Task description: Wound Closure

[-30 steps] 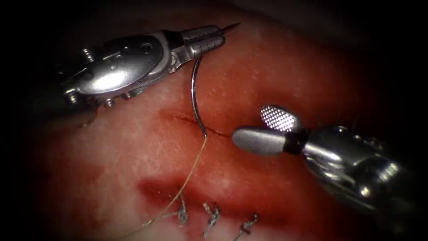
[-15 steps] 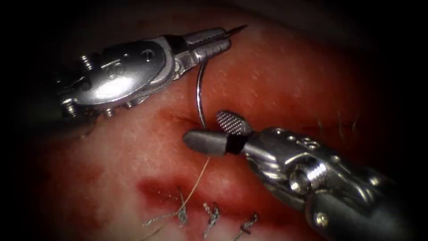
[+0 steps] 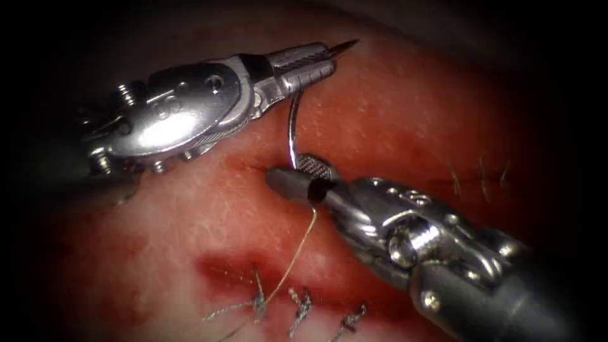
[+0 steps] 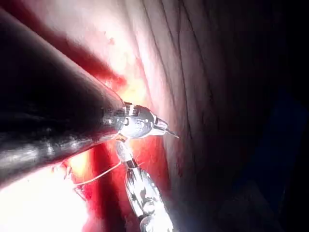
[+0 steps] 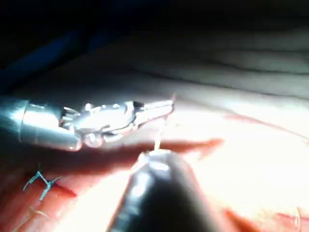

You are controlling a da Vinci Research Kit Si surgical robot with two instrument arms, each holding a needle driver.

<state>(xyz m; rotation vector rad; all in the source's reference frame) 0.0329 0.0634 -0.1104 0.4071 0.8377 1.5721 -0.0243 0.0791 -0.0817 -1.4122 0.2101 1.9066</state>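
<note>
My left steel needle-driver tool is clamped tight on the thin curved steel needle, gripping it near the sharp end; the point sticks out just past the jaw tips, toward the upper right in the endoscope view. From the grip the needle body arcs down, clear of the pink-red pork-belly tissue, to my right steel needle-driver tool. That one sits w/ its jaws around the needle's tail end, nearly closed on it, the ribbed inner face of the upper jaw just showing; I can't tell for sure whether they actually pinch the needle yet. It hangs right above the fine dark-red cut line in the tissue.

The pale tan suture thread comes off the needle tail below the right tool and runs down-left to the lower wound strip, where red fluid lies around three knotted stitches w/ short cut ends.

Left wrist view: left tool w/ needle point poking out, right tool just beneath it, thread trailing off over tissue.

Right wrist view: left tool above my right tool's dark shaft; a stitch shows on the tissue.
</note>
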